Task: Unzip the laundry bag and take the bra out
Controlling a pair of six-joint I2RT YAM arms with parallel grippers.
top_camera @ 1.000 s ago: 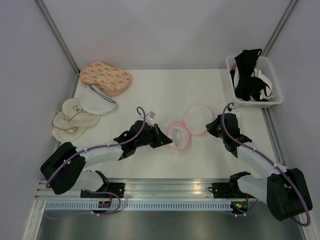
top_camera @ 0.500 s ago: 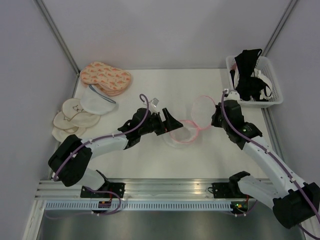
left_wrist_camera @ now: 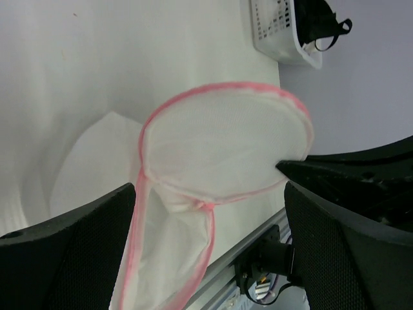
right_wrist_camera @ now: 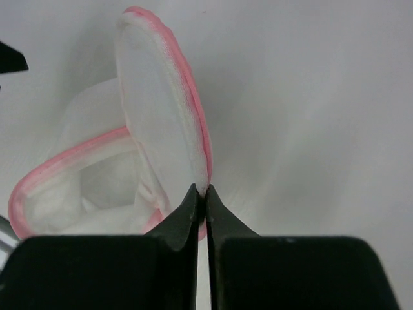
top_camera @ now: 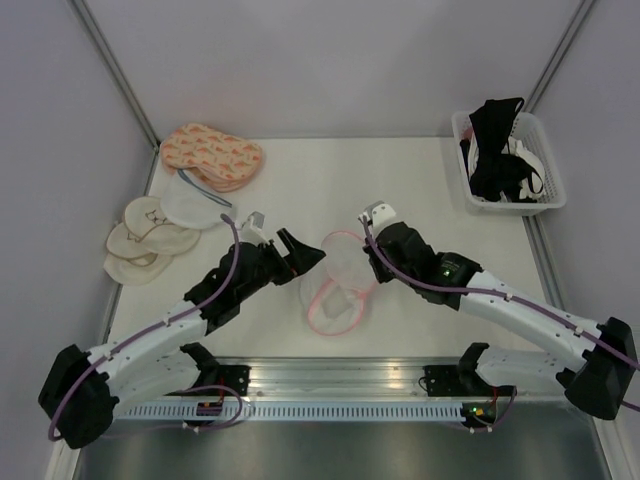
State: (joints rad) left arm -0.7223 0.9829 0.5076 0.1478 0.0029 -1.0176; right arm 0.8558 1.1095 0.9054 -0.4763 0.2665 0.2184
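The laundry bag [top_camera: 330, 300] lies unzipped near the middle of the table, its two white mesh halves with pink rims spread apart. My right gripper [right_wrist_camera: 201, 190] is shut on the pink rim of the raised half [right_wrist_camera: 161, 110] and holds it on edge. No dark item shows in the lower half [right_wrist_camera: 84, 187]. My left gripper [top_camera: 300, 250] stands open just left of the bag [left_wrist_camera: 219, 142], touching nothing. A black bra [top_camera: 492, 150] lies in the white basket [top_camera: 545, 195] at the far right, also in the left wrist view [left_wrist_camera: 319, 22].
Peach patterned pads [top_camera: 210, 155], a white mesh pouch [top_camera: 195, 205] and cream round pads [top_camera: 145, 240] lie at the far left. The basket also holds white garments [top_camera: 530, 160]. A metal rail [top_camera: 320, 375] runs along the near edge.
My left gripper has let go of the bag, opened wide and drawn back left. My right gripper has carried the bag's rim left and nearer, dragging the bag along.
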